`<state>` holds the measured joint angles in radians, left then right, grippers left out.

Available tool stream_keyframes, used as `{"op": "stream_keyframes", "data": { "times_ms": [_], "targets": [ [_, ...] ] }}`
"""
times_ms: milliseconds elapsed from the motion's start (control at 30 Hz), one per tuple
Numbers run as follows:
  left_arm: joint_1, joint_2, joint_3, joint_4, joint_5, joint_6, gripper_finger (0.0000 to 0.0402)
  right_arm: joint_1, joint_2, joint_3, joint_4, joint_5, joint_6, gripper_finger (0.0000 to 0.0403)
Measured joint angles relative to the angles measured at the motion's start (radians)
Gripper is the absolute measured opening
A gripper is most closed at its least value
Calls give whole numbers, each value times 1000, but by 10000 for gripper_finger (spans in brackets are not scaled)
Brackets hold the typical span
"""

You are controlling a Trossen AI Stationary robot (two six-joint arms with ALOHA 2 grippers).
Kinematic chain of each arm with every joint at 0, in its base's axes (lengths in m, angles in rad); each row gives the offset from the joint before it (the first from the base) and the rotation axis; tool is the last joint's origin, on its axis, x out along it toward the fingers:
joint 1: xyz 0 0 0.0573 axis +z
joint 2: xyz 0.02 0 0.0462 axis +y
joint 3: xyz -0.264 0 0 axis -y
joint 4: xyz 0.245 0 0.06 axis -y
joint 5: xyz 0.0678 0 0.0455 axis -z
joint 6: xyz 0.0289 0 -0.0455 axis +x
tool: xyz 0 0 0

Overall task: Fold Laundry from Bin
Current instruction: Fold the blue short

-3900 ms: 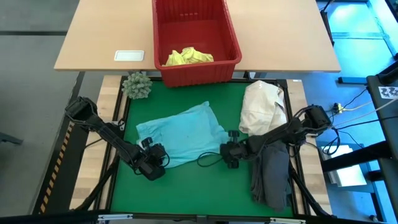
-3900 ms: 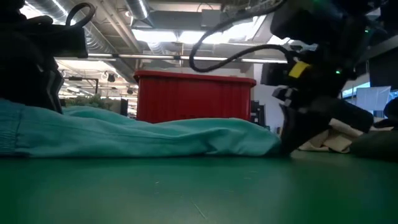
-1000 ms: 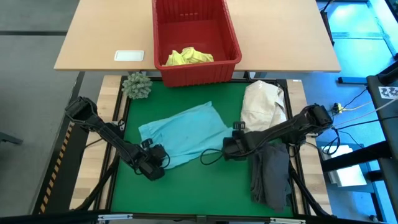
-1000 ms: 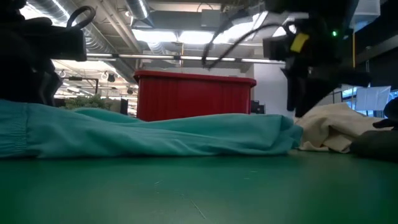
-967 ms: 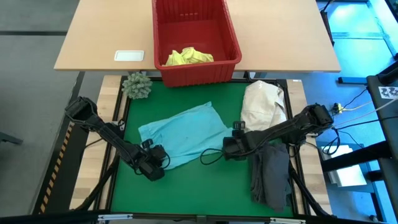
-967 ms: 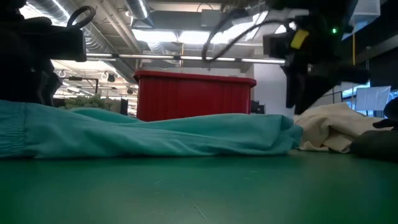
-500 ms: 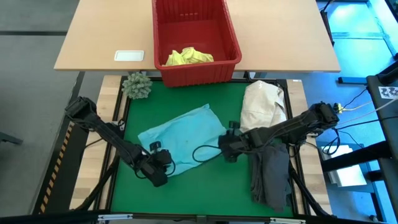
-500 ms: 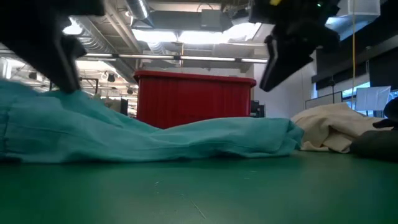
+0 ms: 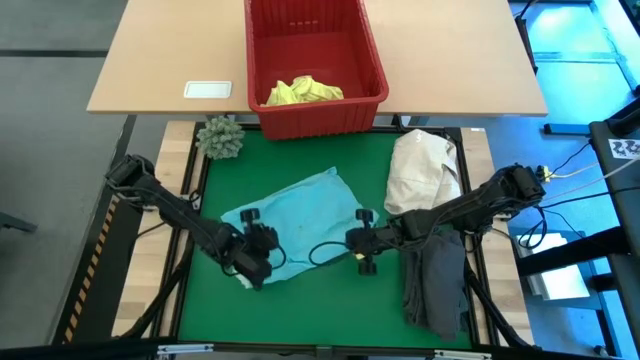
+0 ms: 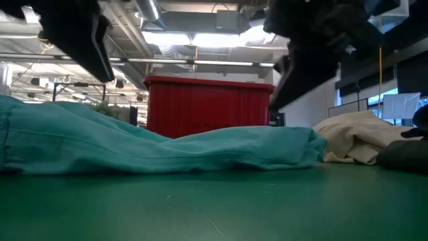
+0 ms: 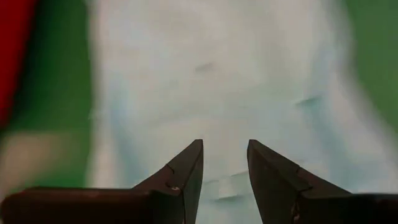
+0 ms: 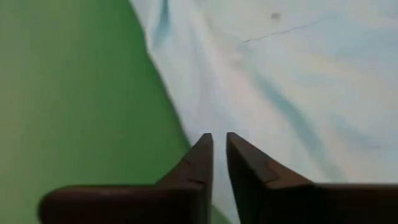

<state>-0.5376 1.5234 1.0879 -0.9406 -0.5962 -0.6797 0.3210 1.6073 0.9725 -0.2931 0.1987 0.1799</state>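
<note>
A light turquoise garment (image 9: 300, 215) lies spread across the green mat (image 9: 300, 310), and in the low view it is a long ridge (image 10: 167, 147). My left gripper (image 9: 258, 252) is at its near left end, part open and raised above the mat. My right gripper (image 9: 352, 242) slants down over the garment's near right edge (image 12: 180, 118). Its fingers (image 12: 219, 135) are almost together, and in the low view its tip (image 10: 273, 104) stands above the cloth. The red bin (image 9: 250, 60) at the far edge holds a yellow garment (image 9: 303, 91). My left gripper (image 11: 225, 144) has nothing between its two fingers, above the garment's near left end. The fingers slant down from the table's near left. The garment lies slack on the mat.
A cream cloth bundle (image 9: 422, 175) and a grey garment (image 9: 437, 285) lie along the mat's right side under my right arm. A green spiky ball (image 9: 220, 137) sits at the mat's far left corner. A white card (image 9: 208, 89) lies on the wooden table.
My left gripper has risen and gone toward the far right, rolling as it went. The garment's left end still lies on the mat. My right gripper has tipped from pointing straight down to a slant and has gone left over the garment's edge.
</note>
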Motion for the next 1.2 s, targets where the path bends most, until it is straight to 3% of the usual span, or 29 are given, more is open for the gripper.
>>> {"op": "stream_keyframes", "data": {
  "times_ms": [100,200,467,567,700,767,900,1200],
  "targets": [
    [21,0,-20,-118,-45,-61,119,0,0,-26,19,-67,12,9],
    [56,1,-46,-192,-17,-96,112,7,0,-47,14,-93,27,10],
    [164,-1,-99,-196,-4,-55,14,26,0,-66,97,-169,-6,5],
    [177,-41,-99,-176,14,-17,4,26,0,-66,92,-248,-5,2],
    [179,-119,-99,-157,-65,8,1,27,0,-66,108,-344,-5,6],
    [194,-164,-114,-131,-74,37,1,27,0,-66,130,-332,-20,10],
    [274,-268,-197,-39,9,112,1,26,0,-66,144,-234,-31,9],
    [535,-432,-444,147,144,104,0,27,62,-66,60,-234,-5,2]
  ]
}}
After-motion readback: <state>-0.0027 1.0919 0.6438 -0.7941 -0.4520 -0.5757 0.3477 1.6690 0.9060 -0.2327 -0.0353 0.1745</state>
